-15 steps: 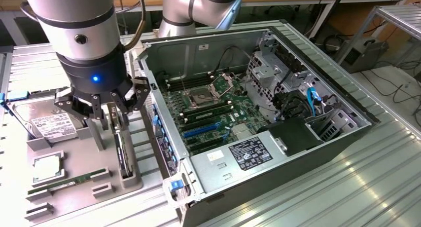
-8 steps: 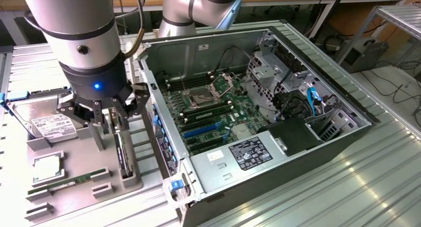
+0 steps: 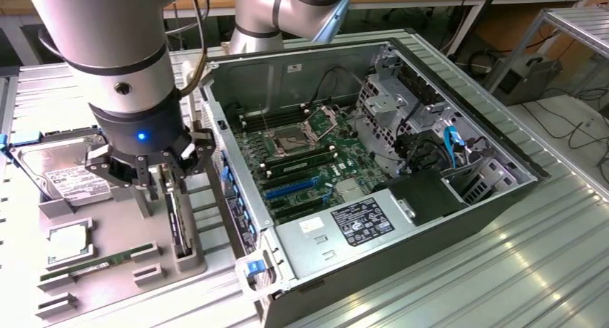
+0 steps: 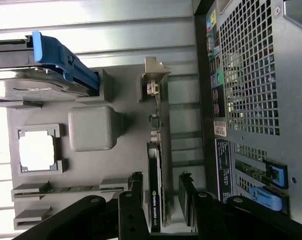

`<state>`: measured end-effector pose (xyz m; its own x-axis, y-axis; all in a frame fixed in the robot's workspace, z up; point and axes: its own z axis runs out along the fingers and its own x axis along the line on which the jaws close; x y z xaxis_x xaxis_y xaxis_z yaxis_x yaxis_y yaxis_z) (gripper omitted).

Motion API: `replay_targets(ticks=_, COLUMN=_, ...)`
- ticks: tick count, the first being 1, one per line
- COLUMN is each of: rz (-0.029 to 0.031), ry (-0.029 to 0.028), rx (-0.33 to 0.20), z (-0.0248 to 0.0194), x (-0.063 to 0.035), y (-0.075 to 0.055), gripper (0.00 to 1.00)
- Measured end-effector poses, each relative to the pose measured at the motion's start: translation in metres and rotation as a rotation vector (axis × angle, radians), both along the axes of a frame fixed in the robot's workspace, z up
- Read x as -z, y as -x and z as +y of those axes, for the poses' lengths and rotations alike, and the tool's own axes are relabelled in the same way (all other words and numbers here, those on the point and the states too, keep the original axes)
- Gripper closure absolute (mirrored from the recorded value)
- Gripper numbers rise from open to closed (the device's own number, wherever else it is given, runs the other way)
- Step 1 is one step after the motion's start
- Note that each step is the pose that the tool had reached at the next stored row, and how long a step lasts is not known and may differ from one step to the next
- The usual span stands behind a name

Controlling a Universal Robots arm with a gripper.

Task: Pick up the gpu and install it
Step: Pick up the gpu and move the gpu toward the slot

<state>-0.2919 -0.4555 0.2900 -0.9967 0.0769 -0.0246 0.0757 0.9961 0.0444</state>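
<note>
Robot arm above a grey parts tray (image 3: 124, 278) beside an open computer case (image 3: 314, 267); the tray lies at the exterior view's left of the case. The gpu (image 3: 177, 224) stands on edge in a slot of the tray, seen as a narrow black slab; in the wrist view its greyish metal bracket end points away from the gripper. The gripper (image 3: 160, 189) is lowered over the gpu with jaws spread wide; one finger stands on each side of the card, with a gap visible on both sides, so nothing is grasped. Also on the tray: a hard drive (image 3: 62, 175) with a white label, a processor chip (image 3: 68, 244) in a square recess, and a green memory stick (image 3: 105, 260). Inside the case the motherboard (image 3: 304, 164) lies exposed, its blue and black slots visible.
</note>
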Motion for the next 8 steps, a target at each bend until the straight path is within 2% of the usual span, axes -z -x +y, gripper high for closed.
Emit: replay_targets(ticks=8, rz=-0.0001, ry=0.0000, rx=0.000, z=0.0000, x=0.0148, y=0.002, gripper=0.58)
